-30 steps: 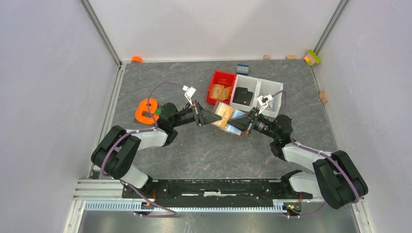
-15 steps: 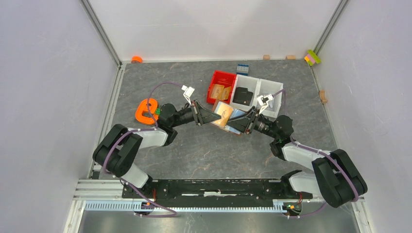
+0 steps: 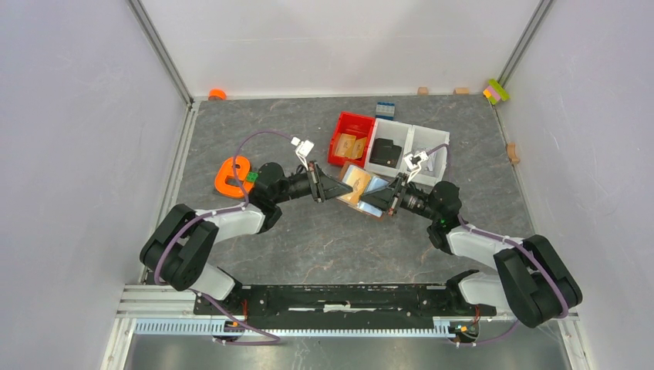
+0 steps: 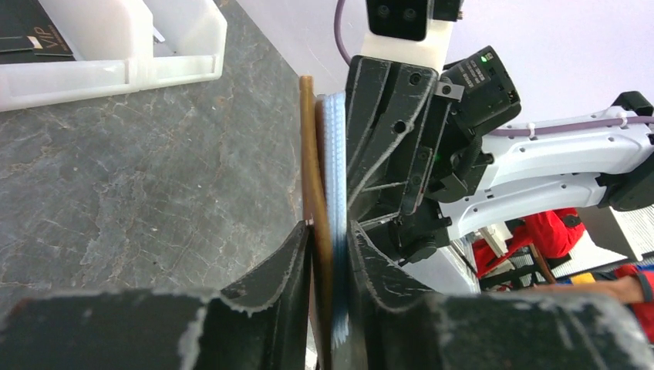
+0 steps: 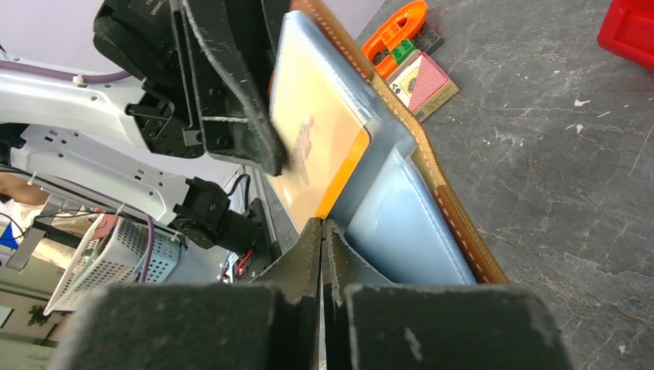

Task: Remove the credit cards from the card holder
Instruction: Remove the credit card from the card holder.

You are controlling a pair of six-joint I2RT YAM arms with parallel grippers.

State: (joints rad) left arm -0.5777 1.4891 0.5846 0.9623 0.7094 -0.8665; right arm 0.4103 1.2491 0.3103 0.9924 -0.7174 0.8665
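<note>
Card holder [image 4: 306, 139]: brown with a stitched edge, held on edge in the air between the two claws, over the middle of the surface [image 3: 308, 239] and just in front of the red bin [image 3: 343, 117] and white bins [image 3: 411, 129].
Contents: orange card [image 5: 316, 139] sits in its pocket and pale blue plastic sleeves lie beside it. By the look of it, the card is not drawn out yet.
Left claw [image 4: 330, 231]: clamped on the holder's edge, one finger on the brown back and the other across the orange card's face (the pale blue layer is pinched in with it).
Right claw [image 5: 322, 231]: fingers pressed together, tips at the orange card's lower corner. Whether the card's edge is caught between them cannot be told.
Risk, empty pull: if the tips have closed beside the card and not on it, drawing back would bring nothing out (likely enough, the edge being so thin).
Risk, pinned card: the left finger lies over the very card to be drawn. A pull against that clamp could bend the card or drag the whole holder along.
Risk, lost hold: a hard tug could slip the holder from the left claw, dropping it and the card to the surface or into a bin.
Risk, collision: the two claws stand almost touching, so a small sideways drift could knock them together.
</note>
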